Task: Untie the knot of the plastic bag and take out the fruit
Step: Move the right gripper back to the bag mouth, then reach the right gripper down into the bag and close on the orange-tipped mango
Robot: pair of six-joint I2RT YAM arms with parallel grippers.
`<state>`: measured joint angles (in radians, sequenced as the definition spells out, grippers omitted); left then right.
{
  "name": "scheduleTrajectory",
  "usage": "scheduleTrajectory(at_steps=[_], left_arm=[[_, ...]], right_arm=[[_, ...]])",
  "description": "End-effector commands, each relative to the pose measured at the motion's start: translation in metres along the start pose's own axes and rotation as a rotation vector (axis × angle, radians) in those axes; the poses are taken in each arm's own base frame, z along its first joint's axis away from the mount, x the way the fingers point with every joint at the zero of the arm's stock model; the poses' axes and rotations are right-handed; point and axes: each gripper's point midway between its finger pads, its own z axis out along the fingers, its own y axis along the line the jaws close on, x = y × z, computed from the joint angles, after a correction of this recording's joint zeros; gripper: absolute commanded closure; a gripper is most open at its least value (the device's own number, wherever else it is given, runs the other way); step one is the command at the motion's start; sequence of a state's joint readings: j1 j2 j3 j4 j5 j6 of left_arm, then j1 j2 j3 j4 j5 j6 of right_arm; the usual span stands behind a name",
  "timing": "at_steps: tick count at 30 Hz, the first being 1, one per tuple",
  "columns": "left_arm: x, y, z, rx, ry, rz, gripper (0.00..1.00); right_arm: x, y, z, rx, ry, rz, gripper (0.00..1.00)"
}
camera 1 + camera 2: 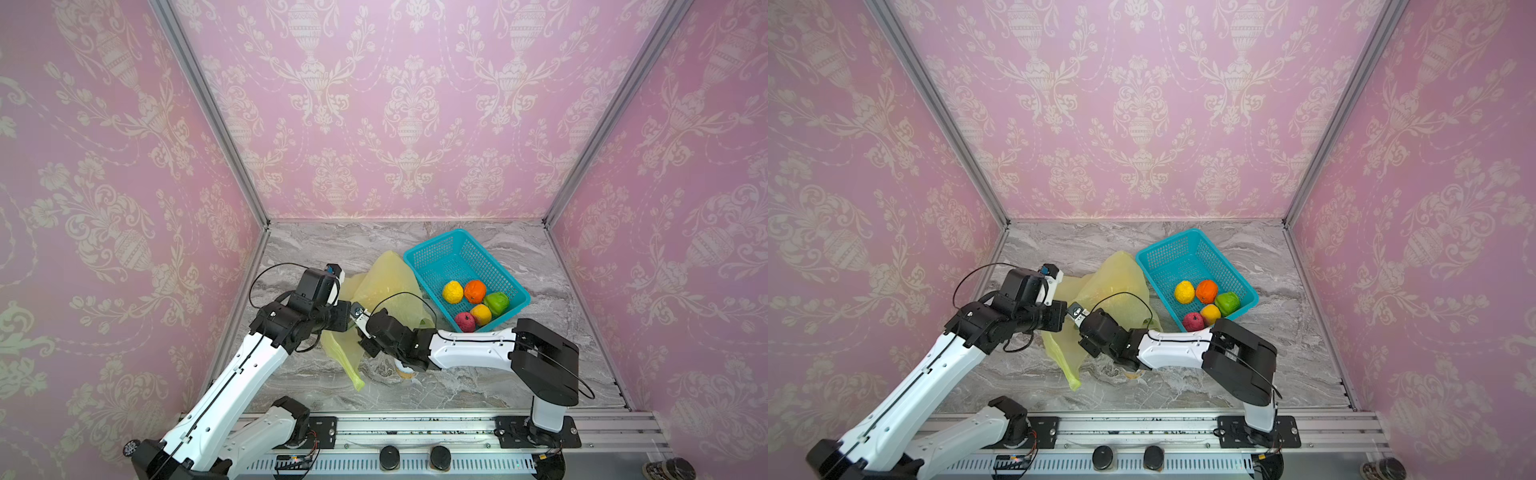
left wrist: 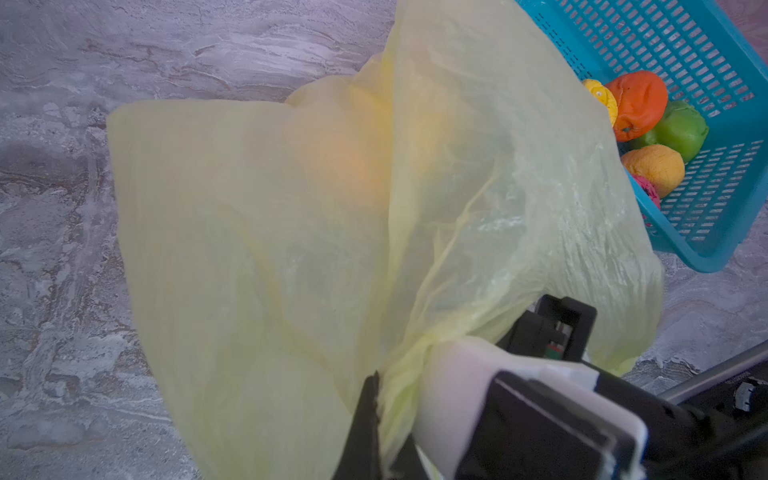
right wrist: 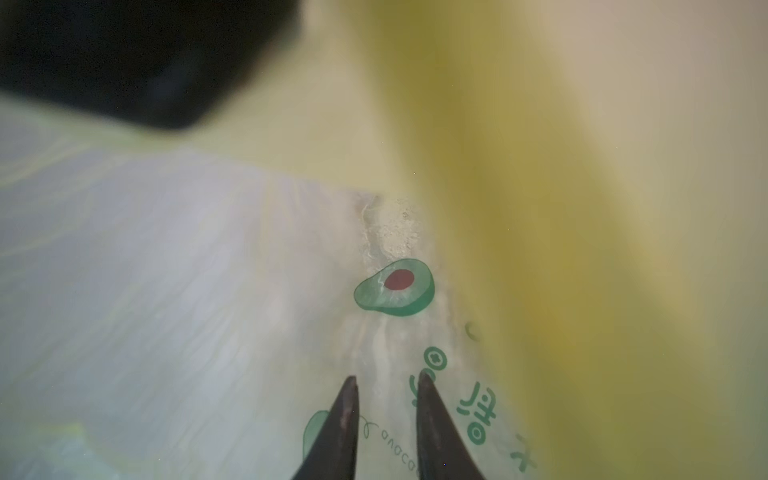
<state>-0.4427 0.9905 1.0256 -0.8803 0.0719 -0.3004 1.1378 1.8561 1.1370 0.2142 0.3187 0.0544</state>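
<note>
L gripper (image 2: 399,374) is clamping a gathered bunch of the plastic bag (image 2: 291,208). Its jaws are closed tight on the film, which is fanning out from the grip in loose folds. In both top views the bag (image 1: 386,282) (image 1: 1113,278) is sitting mid-table on the marble table (image 1: 457,386), between the L arm and the turquoise basket (image 1: 432,242) (image 1: 1167,241), w/ its far edge reaching the basket's wall. A narrow bright-yellow handle strip (image 1: 353,374) (image 1: 1073,378) is trailing toward the front rail and lying loose on the table.

R gripper (image 3: 386,378) is reaching in from the right, w/ its tip tucked in among the bag folds. In the R wrist view its two dark fingertips (image 3: 347,399) are standing a little apart over pale film printed w/ a green avocado mark (image 3: 394,286). That view is close and blurry, but they aren't pinching anything.

Five pcs of fruit are lying together at the near end of the basket: a yellow lemon (image 1: 452,292), an orange round (image 1: 475,291), a green piece (image 1: 496,302), a yellow-orange piece (image 1: 481,314) and a pink-red piece (image 1: 464,322). All are touching or just beside each other. In the L wrist view an orange-yellow glow (image 2: 353,162) is showing through the bag's film.
</note>
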Motion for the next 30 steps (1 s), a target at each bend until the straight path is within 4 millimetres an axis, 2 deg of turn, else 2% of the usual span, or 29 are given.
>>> scheduleTrajectory(at_steps=[1, 3, 6, 11, 17, 20, 25, 27, 30], left_arm=[[0.003, -0.014, -0.004, 0.07, 0.01, 0.015, 1.0], [0.002, -0.013, -0.006, 0.07, 0.002, 0.016, 1.0], [0.002, -0.013, -0.007, 0.071, -0.006, 0.015, 1.0], [0.002, -0.013, -0.006, 0.066, -0.001, 0.014, 1.0], [-0.002, -0.009, -0.014, 0.048, -0.042, 0.012, 1.0], [-0.004, -0.006, -0.017, 0.03, -0.06, 0.01, 1.0], [-0.005, -0.002, -0.018, 0.012, -0.064, 0.001, 1.0], [-0.006, -0.002, -0.019, 0.016, -0.071, 0.0, 1.0], [-0.006, -0.01, -0.023, 0.065, -0.083, 0.01, 1.0]], right_arm=[[-0.015, -0.011, 0.008, 0.064, -0.022, 0.024, 0.64], [-0.007, -0.017, 0.02, 0.09, -0.009, 0.032, 0.53], [0.003, -0.036, 0.032, 0.127, 0.006, 0.066, 0.46], [0.017, -0.051, 0.032, 0.145, -0.046, 0.019, 0.37], [0.031, -0.045, 0.028, 0.089, -0.133, -0.079, 0.43], [0.036, -0.039, 0.015, 0.045, -0.176, -0.098, 0.48], [0.039, -0.018, -0.007, -0.047, -0.23, -0.158, 0.48], [0.041, -0.007, -0.005, -0.059, -0.21, -0.205, 0.46], [0.046, -0.002, 0.012, -0.044, -0.099, -0.239, 0.51]])
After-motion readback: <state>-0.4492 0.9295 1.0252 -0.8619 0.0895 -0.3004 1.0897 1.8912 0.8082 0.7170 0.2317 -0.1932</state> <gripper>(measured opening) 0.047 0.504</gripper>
